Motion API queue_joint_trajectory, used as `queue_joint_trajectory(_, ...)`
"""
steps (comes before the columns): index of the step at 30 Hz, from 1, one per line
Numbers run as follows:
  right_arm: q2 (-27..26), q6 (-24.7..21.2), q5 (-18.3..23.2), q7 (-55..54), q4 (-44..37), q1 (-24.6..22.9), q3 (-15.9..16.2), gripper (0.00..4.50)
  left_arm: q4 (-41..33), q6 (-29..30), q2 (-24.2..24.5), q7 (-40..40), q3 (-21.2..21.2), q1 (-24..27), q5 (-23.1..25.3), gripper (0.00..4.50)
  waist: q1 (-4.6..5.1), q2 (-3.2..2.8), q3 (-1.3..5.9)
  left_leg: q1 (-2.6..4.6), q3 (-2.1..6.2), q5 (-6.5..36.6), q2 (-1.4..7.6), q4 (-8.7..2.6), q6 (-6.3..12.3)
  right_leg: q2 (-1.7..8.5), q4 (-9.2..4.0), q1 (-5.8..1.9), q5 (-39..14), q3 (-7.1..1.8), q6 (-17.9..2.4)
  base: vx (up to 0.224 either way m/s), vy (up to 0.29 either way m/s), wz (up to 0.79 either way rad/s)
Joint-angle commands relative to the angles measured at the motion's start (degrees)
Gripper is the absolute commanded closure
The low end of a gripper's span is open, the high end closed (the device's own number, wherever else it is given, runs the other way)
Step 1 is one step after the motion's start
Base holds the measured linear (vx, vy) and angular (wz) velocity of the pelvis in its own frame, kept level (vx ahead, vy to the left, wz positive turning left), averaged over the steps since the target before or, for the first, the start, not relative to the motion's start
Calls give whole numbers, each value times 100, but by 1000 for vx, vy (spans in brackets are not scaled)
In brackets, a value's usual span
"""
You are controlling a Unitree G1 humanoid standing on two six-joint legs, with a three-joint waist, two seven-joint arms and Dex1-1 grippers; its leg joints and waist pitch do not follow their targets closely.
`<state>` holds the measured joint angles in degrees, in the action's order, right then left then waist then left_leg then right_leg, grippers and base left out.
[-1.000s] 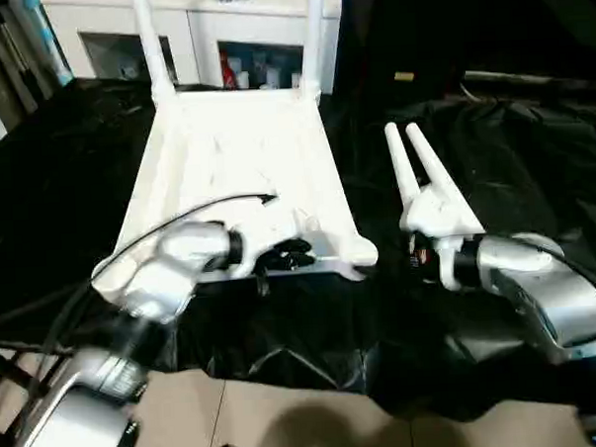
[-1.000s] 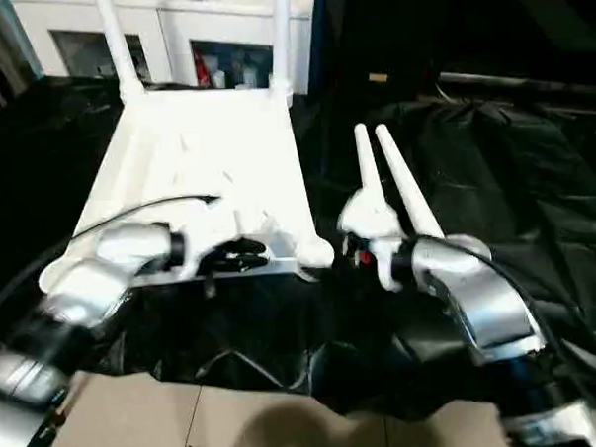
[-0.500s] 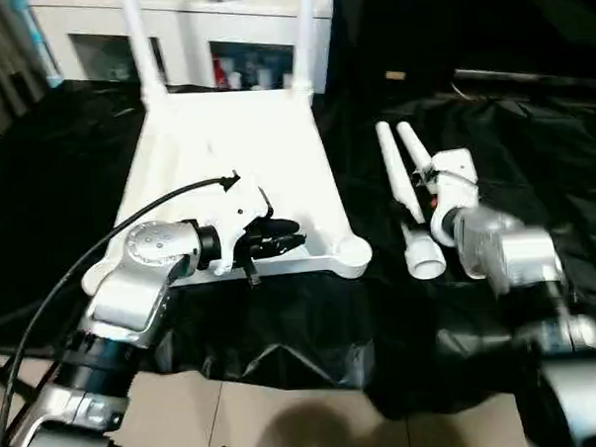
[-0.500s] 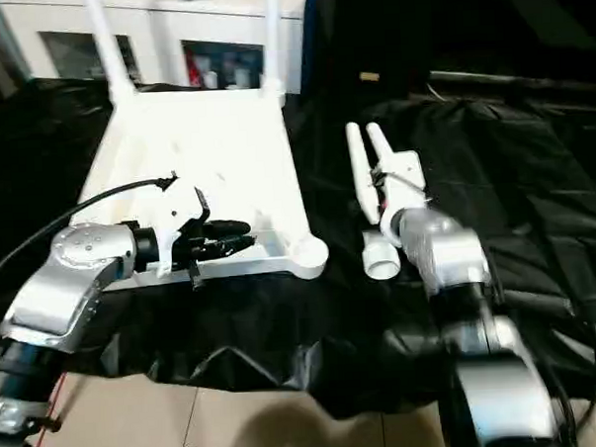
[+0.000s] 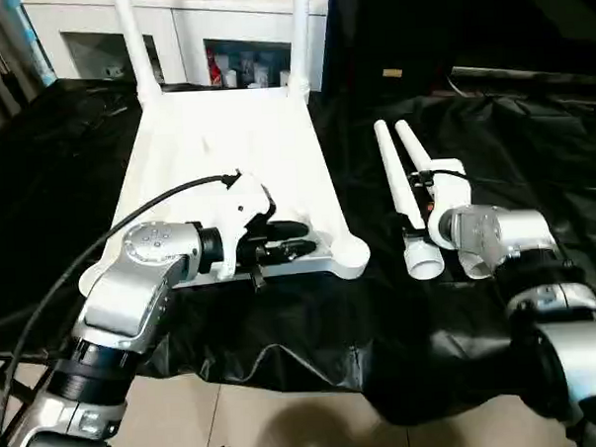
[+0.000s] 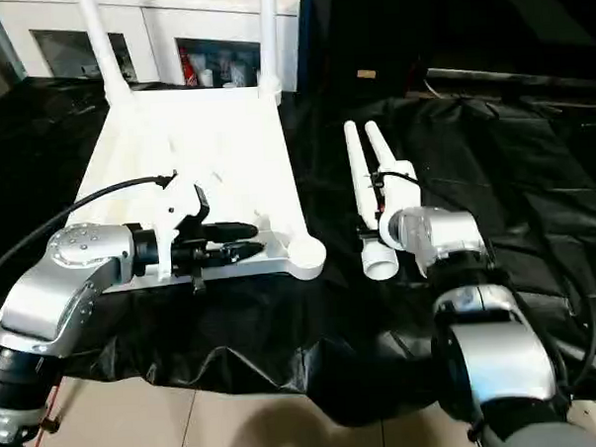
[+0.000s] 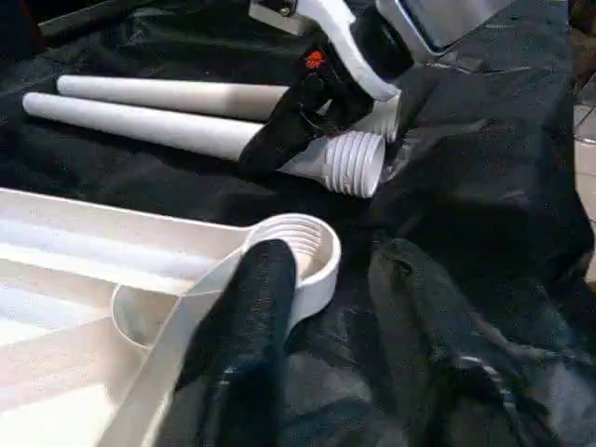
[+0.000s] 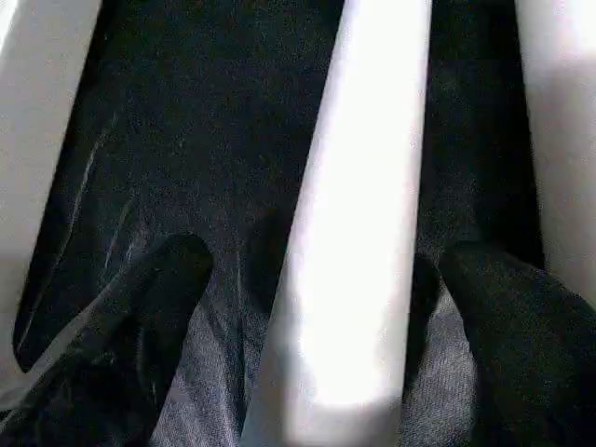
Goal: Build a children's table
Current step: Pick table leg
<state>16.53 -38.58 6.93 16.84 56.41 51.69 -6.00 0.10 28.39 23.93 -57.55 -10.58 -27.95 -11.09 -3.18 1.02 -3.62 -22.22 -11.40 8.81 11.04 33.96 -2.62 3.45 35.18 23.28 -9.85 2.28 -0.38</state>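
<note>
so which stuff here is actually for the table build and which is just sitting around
For the build:
- table top, upside down on the black cloth, two legs already standing at its far corners
- two loose legs lying side by side to its right
- empty near corner socket

Just sitting around:
- white cabinet behind, with items on its shelves
- black cloth

The left arm reaches forward, its silver forearm angled inward, and the left gripper [image 5: 297,239] points sideways toward the right gripper [image 7: 303,116], fingers parted. The right forearm is bent in close; that gripper appears tipped downward, its black fingers [image 8: 140,321] spread wide.
</note>
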Motion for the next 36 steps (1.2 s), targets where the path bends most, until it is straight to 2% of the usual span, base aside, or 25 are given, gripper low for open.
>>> queue_joint_trajectory(1,37,-120,-65,-34,228,71,-11,0,-165,78,54,6,-65,24,-24,247,-2,23,424,159,80,1352,175,-335,-259,381,-400,-227,-1450,-214,-1106,0,0,0)
queue_joint_trajectory(3,51,-159,-44,-114,403,117,-28,36,-224,145,78,18,-70,25,-52,235,-2,27,421,166,80,1364,175,-338,-266,369,-396,-212,-1460,-211,-1092,0,0,0)
queue_joint_trajectory(5,57,-150,-3,-132,523,150,-68,39,-247,166,93,29,-69,23,-50,216,-1,18,416,180,87,1462,180,-341,-301,375,-404,-201,-1564,-209,-1071,0,0,0)
queue_joint_trajectory(6,59,-148,3,-128,545,156,-74,48,-252,170,94,30,-68,23,-51,204,3,41,415,180,86,1480,182,-343,-300,374,-409,-200,-1585,-207,-1061,0,0,0)
queue_joint_trajectory(10,59,-82,-2,-76,731,210,-132,82,-276,192,94,55,-80,19,-70,182,0,38,415,173,88,1496,178,-342,-314,379,-409,-199,-1616,-209,-1031,0,0,0)
queue_joint_trajectory(16,81,-37,98,-145,1009,233,-322,150,-145,123,75,93,-114,-88,-63,109,-6,36,424,168,89,1467,177,-342,-315,372,-398,-208,-1504,-204,-1047,0,0,0)
queue_joint_trajectory(19,97,35,129,-216,1088,242,-385,167,-51,60,57,141,-110,-158,-11,97,-2,32,425,172,89,1525,173,-340,-327,369,-401,-205,-1532,-201,-1056,0,0,0)
queue_joint_trajectory(23,132,226,281,-407,1197,237,-680,205,273,-139,-124,547,11,-344,146,57,-12,16,426,187,98,1621,168,-336,-356,374,-415,-200,-1655,-200,-1014,0,0,0)
queue_joint_trajectory(24,139,304,289,-371,1179,208,-702,213,326,-119,-187,654,55,-368,145,54,-2,27,422,171,97,1619,167,-340,-351,375,-422,-207,-1668,-200,-1004,0,0,0)
queue_joint_trajectory(27,140,371,372,-201,1078,145,-761,240,453,-150,-333,898,161,-413,136,27,5,-12,429,173,97,1656,159,-335,-341,358,-432,-210,-1590,-191,-1018,0,0,0)
queue_joint_trajectory(29,144,515,443,-99,965,75,-809,254,551,-312,-422,1079,222,-465,160,13,-7,-12,438,172,105,1663,165,-333,-311,369,-434,-218,-1544,-186,-1044,0,0,0)
queue_joint_trajectory(31,153,583,488,-11,882,26,-842,257,649,-385,-565,1214,361,-533,45,6,-11,-14,446,170,109,1627,166,-334,-302,370,-420,-229,-1491,-182,-1080,0,0,0)
queue_joint_trajectory(32,152,644,576,99,769,-26,-915,258,749,-372,-690,1322,494,-624,-82,2,-23,-34,441,167,112,1619,169,-332,-288,375,-424,-234,-1447,-181,-1122,0,0,0)
queue_joint_trajectory(36,135,738,736,348,438,-166,-1031,261,1032,-335,-924,1686,730,-846,-161,0,-38,-7,457,158,107,1520,164,-328,-213,366,-403,-259,-1227,-172,-1212,0,0,0)
